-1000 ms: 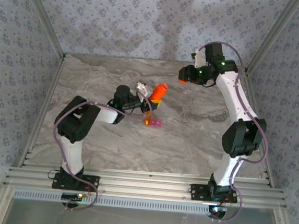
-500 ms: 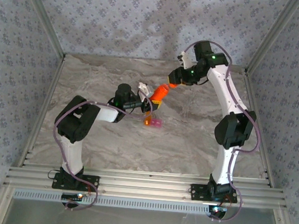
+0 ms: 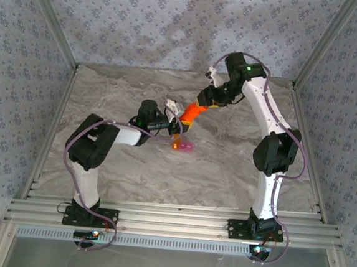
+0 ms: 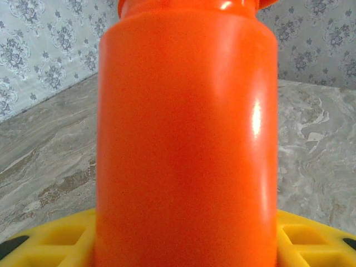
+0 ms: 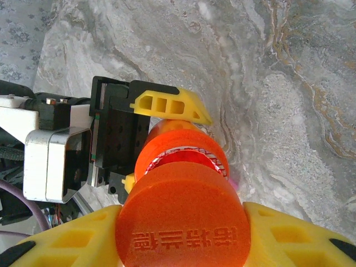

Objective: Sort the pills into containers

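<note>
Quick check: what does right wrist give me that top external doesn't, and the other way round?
Right wrist: a close look at the cap clamped in the right gripper, raised lettering on top, with the ribbed mouth of the bottle just below it; seated or not, I cannot tell.
Top external: the containers, orange and pink, joined, on the table just nearer than the left gripper, plus both arms' full pose.
Both: the left gripper holding the bottle at a slant, the right gripper at its top end.
</note>
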### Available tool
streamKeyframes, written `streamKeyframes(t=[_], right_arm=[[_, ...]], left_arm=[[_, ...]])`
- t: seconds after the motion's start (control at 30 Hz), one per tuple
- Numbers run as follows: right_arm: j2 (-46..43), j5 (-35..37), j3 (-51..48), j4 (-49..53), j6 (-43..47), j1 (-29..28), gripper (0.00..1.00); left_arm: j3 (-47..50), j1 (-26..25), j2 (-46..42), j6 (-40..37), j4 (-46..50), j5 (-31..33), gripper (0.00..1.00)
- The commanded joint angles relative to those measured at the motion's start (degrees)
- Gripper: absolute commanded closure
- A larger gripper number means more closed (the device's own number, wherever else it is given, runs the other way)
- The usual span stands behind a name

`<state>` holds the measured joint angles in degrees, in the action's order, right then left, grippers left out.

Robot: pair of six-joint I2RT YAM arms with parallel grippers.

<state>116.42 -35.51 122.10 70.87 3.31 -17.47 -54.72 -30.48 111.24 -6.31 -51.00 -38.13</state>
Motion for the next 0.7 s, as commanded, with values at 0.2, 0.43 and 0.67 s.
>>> streamKeyframes(t=[0.2,0.43,0.67], right_arm=[[2.22,-1.4,0.98,2.33,1.7,-0.43,0.51],[2.85,-2.56,0.42,1.9,2.31,-0.52,0.51],[2.85,-4.11,-0.55,1.8,3.6,-0.72,0.51]], left_arm=[[-0.83,-0.07,-1.94,-1.4,-0.67,-2.07,1.0],[-0.56,-0.77,-3.11,-2.47,0.24,-2.93,1.0],[-0.11,-1.09,-4.1,-3.02,0.38,-2.85,1.0]])
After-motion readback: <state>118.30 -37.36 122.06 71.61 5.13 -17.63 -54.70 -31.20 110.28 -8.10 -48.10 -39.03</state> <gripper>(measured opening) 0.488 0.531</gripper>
